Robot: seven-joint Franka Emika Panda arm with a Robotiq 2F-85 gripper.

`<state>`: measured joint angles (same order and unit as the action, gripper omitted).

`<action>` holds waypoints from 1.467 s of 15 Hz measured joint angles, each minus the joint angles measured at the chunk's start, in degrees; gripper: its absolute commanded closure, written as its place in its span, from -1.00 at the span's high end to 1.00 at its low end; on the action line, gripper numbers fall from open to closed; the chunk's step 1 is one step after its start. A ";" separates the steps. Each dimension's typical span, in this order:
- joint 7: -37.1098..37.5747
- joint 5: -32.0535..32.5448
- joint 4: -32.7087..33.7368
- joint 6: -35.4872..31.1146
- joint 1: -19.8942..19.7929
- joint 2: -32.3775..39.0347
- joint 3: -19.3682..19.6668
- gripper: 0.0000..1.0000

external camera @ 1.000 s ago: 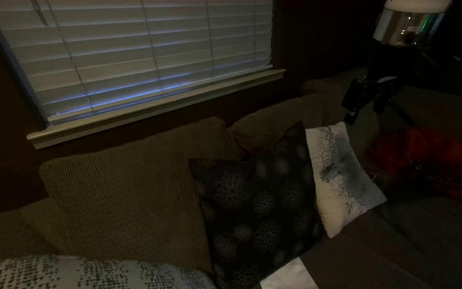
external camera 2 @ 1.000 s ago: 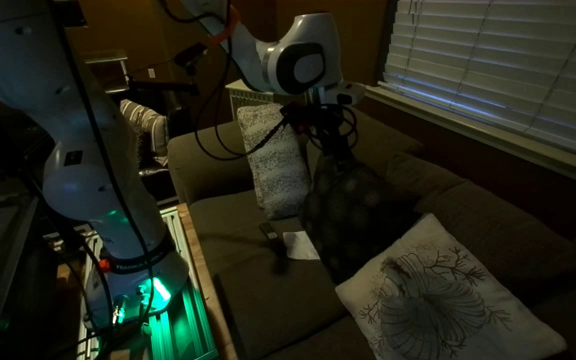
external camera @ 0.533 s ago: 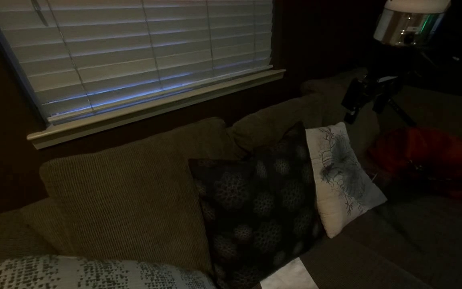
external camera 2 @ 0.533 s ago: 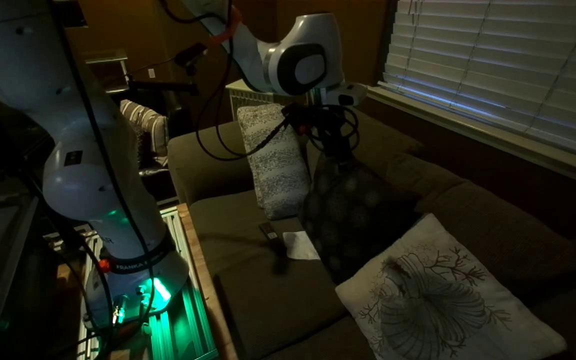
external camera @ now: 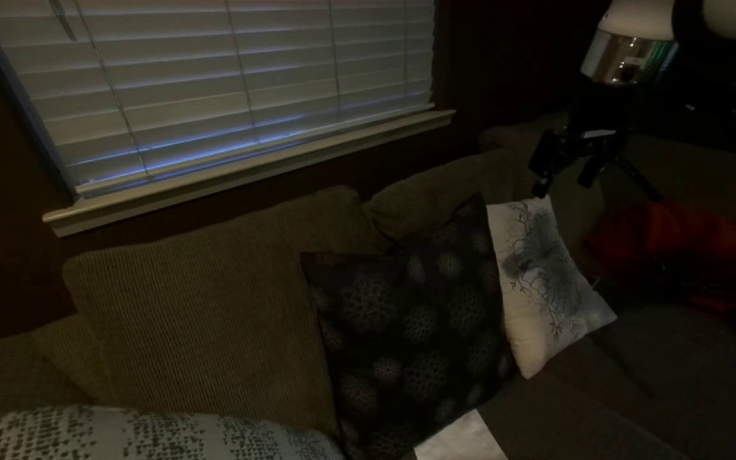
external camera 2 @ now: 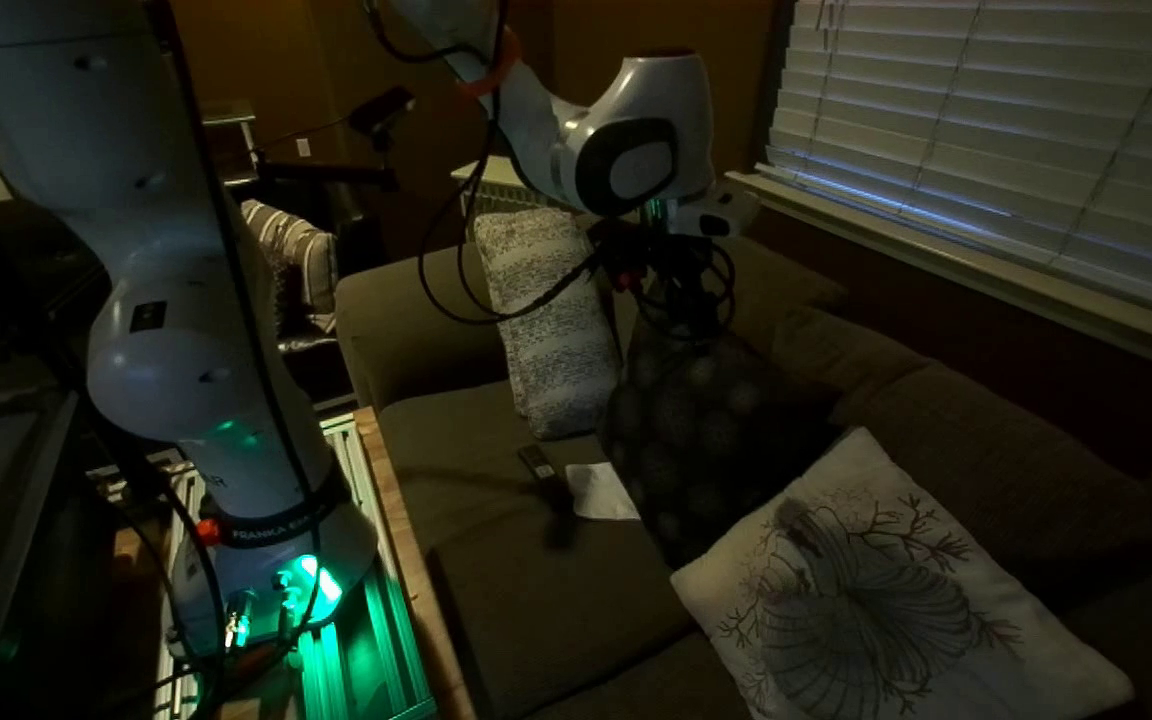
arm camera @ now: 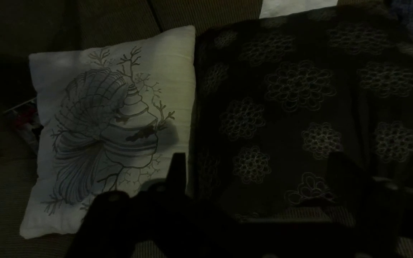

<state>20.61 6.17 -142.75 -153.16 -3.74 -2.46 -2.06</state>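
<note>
The black two-finger pincer (arm camera: 257, 156) has its fingers spread wide apart, w/ a big gap b/w the tips. Thru that gap, in the wrist view, you see the big black cloth pillow w/ pale loopy flowers (arm camera: 281, 125). Just beside it, edge to edge, is the white cloth pillow w/ grey shells and twigs (arm camera: 106, 132); one fingertip shows in front of its side edge there. So both pillows lie out past the tips: the black one lined up w/ the gap, the white one mostly off to a side. In an exterior view the tips hang by the white pillow's top corner, but it's v. dark & I can't tell if they touch. Both pillows lean on the back of the brown ribbed cloth couch (external camera: 214, 319). By the black pillow's bottom edge lies a flat white sheet (external camera 2: 601, 491), & near that a small dark remote (external camera 2: 536, 462). A grey-and-white speckled cloth pillow (external camera 2: 551, 330) stands up near the couch's arm. Past the white pillow there's a red-orange cloth heap (external camera: 687, 243). White slat blinds (external camera: 240, 76) hang above the couch, bluish near the bottom. The big white robot arm (external camera 2: 171, 385) stands by the couch, green light (external camera 2: 321, 580) at its foot.
</note>
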 measured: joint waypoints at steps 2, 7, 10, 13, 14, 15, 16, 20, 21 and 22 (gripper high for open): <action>-0.87 -3.70 2.51 -0.49 0.63 2.84 0.01 1.00; 0.54 -6.71 10.56 -0.87 2.10 10.28 0.08 1.00; 3.82 -6.70 15.05 -0.68 3.66 15.16 1.02 1.00; 6.63 -6.69 19.15 -0.27 5.67 19.89 2.49 1.00; 7.19 -6.69 20.44 -0.08 6.27 21.35 2.90 1.00; 7.60 -6.69 21.68 0.04 6.78 22.77 3.22 1.00; 7.99 -6.69 22.91 0.18 7.33 24.16 3.58 1.00; 9.21 -6.70 27.66 0.45 9.23 29.16 4.79 1.00; 9.52 -6.75 28.78 0.50 9.49 30.27 4.97 1.00; 9.92 -6.83 29.80 0.55 9.73 31.31 5.14 1.00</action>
<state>30.53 -0.66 -112.95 -152.61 5.99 28.85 3.08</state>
